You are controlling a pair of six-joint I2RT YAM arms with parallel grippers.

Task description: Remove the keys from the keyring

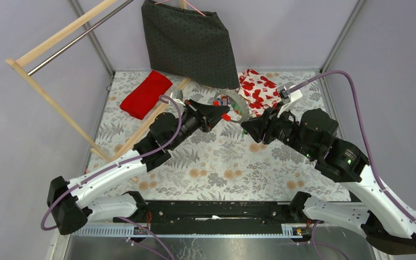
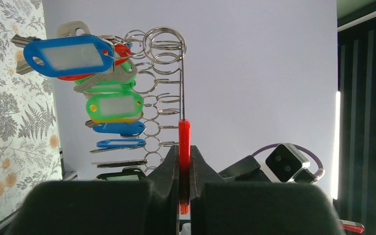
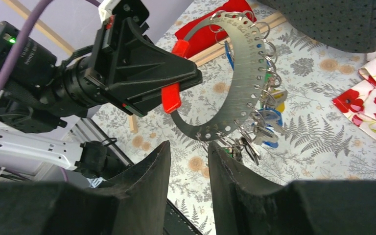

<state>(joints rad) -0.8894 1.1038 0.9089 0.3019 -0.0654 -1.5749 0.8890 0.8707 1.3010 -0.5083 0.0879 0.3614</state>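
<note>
Top view: the flat, silvery, perforated keyring with a red plastic section (image 1: pixel 245 105) is held off the floral-patterned desk (image 1: pixel 211 162). The left tool (image 1: pixel 226 116) is at the keyring's left and the right tool (image 1: pixel 244 126) just below it.
Left wrist view: the left tool is pinching the keyring's red section. The blue, green and red plastic-headed keys (image 2: pixel 108 106) hang on wire loops left of the keyring.
Right wrist view: the right tool is spread, gripping nothing, just under the keyring's lower end.

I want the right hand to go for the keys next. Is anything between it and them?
Nothing visible does. The open right hand faces the keys, which hang off the keyring in clear air just ahead. The left hand clamps the ring's red section, off to the side.
</note>
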